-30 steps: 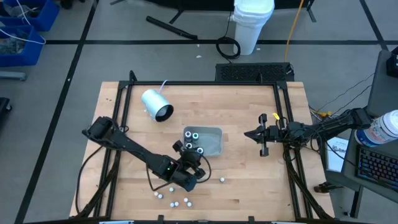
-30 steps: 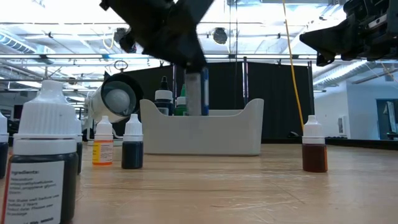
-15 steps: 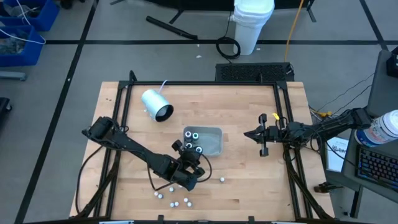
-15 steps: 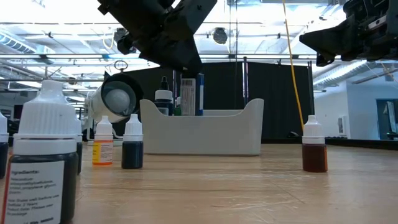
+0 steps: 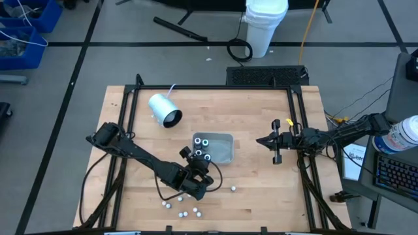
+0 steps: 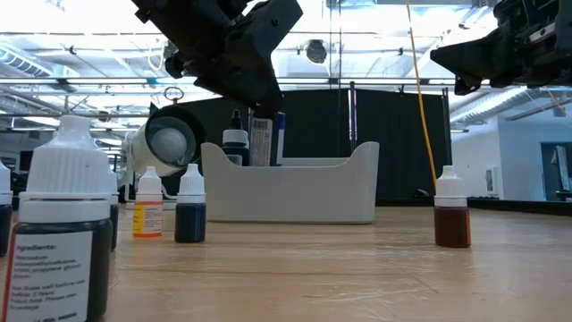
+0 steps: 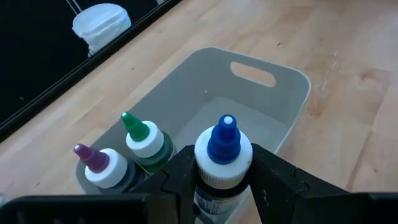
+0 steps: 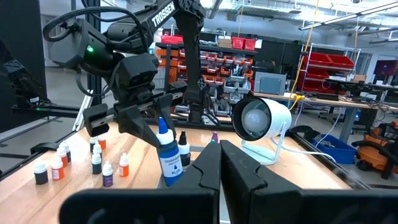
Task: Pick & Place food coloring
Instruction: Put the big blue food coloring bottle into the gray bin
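Note:
My left gripper (image 5: pixel 198 171) is shut on a small food coloring bottle (image 7: pixel 222 151) with a blue tip and white collar. It holds the bottle over the near left part of the shallow grey tray (image 5: pixel 222 149). Three bottles stand in the tray, one green-tipped (image 7: pixel 142 136), one purple-tipped (image 7: pixel 99 165) and one black-tipped. Several loose bottles (image 5: pixel 180 207) stand on the table near its near edge, and one more (image 5: pixel 233 188) stands to their right. My right gripper (image 5: pixel 271 141) waits shut above the table's right side. My left gripper pinches the blue-tipped bottle just below its white collar (image 7: pixel 221 176), one finger (image 7: pixel 180 180) on each side, coming from above. The bottle (image 6: pixel 265 139) hangs tilted below the fingers. Its lower end is behind the tray wall (image 6: pixel 286 188), so whether it rests on the floor is hidden.
A large white-and-grey cylinder with a cord (image 5: pixel 164 109) lies on the far left of the table. In the low view a brown bottle (image 6: pixel 451 215) stands right of the tray, and orange (image 6: pixel 147 210) and dark (image 6: pixel 189 213) bottles stand left of it. Black frame rails run along the table's sides.
My left gripper has shifted a little toward the table's left while staying shut on the blue-tipped bottle. The bottle has gone from upright to tilted, with its lower end still behind the tray wall.

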`<action>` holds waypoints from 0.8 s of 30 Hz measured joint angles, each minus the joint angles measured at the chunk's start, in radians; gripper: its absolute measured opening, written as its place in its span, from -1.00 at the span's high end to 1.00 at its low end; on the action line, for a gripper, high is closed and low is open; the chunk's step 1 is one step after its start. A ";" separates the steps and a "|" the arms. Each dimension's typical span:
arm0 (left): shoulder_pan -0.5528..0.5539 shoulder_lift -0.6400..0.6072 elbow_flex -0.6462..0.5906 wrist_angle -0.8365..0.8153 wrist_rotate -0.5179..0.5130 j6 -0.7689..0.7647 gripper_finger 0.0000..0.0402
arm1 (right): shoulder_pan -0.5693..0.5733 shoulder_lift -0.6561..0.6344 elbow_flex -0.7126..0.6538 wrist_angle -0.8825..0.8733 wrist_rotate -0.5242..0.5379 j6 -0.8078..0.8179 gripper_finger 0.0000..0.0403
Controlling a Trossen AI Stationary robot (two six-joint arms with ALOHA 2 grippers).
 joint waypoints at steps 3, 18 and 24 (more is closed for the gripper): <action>0.004 0.000 0.000 -0.001 0.001 0.002 0.34 | 0.000 0.000 0.000 0.000 0.000 -0.001 1.00; 0.051 0.064 0.000 0.003 0.082 -0.057 0.34 | 0.000 0.000 0.000 0.002 0.000 0.002 1.00; 0.051 0.065 0.000 -0.006 0.081 -0.095 0.34 | 0.000 0.000 0.000 0.001 0.000 0.001 1.00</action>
